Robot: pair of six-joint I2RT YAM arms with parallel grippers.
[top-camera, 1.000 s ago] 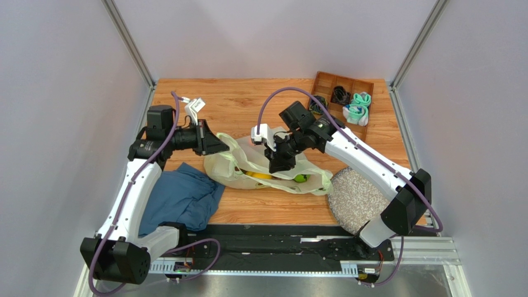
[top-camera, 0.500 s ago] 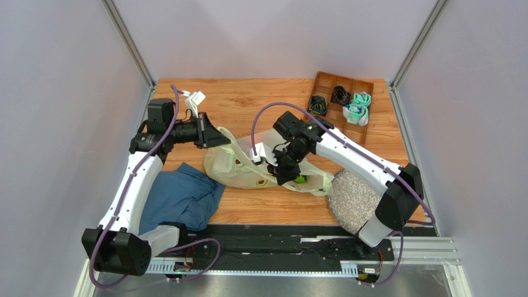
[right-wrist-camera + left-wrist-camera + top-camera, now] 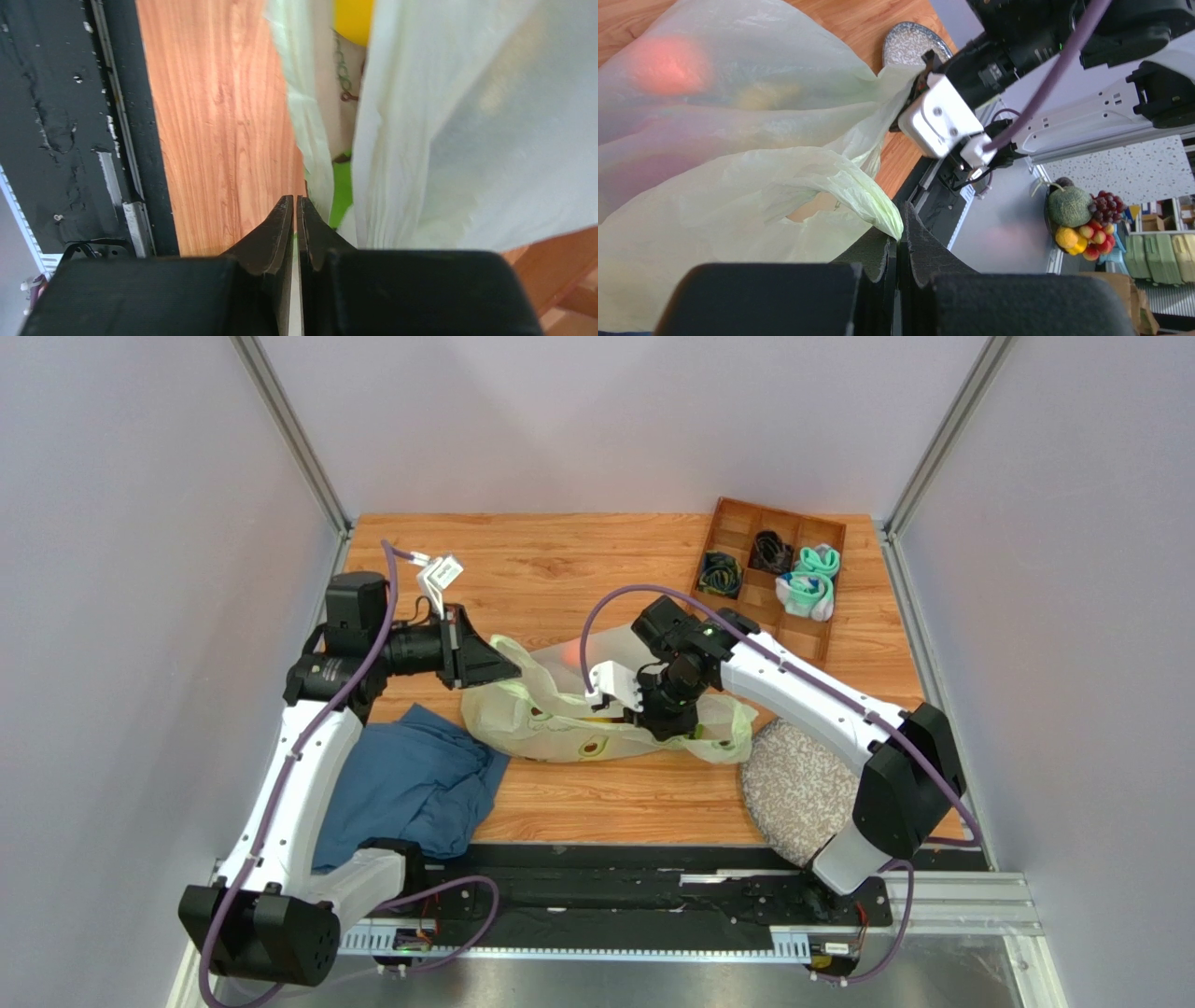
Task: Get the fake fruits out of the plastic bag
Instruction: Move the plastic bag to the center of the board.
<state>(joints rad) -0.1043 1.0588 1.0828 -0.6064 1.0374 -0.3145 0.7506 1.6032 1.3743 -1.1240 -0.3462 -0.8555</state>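
The pale yellow-green plastic bag (image 3: 554,721) lies crumpled on the wooden table between the arms. My left gripper (image 3: 502,668) is shut on a bag handle (image 3: 868,199) at the bag's left end and holds it up. My right gripper (image 3: 659,714) is low over the bag's right half. Its jaws are together, with a sliver of bag film (image 3: 312,168) at the tip. Through the bag in the right wrist view I see a yellow fruit (image 3: 354,17) and a green fruit (image 3: 342,192). A reddish fruit (image 3: 668,66) shows blurred through the film in the left wrist view.
A blue cloth (image 3: 414,784) lies at the near left beside the bag. A grey speckled round plate (image 3: 807,784) sits at the near right. A wooden divided tray (image 3: 779,567) with dark and teal bundles stands at the back right. A black strip (image 3: 631,865) runs along the near edge.
My right gripper moved from the bag's mouth down and right to the bag's right half. The bag has flattened and now covers more of the yellow and green fruits. The left gripper still holds the handle.
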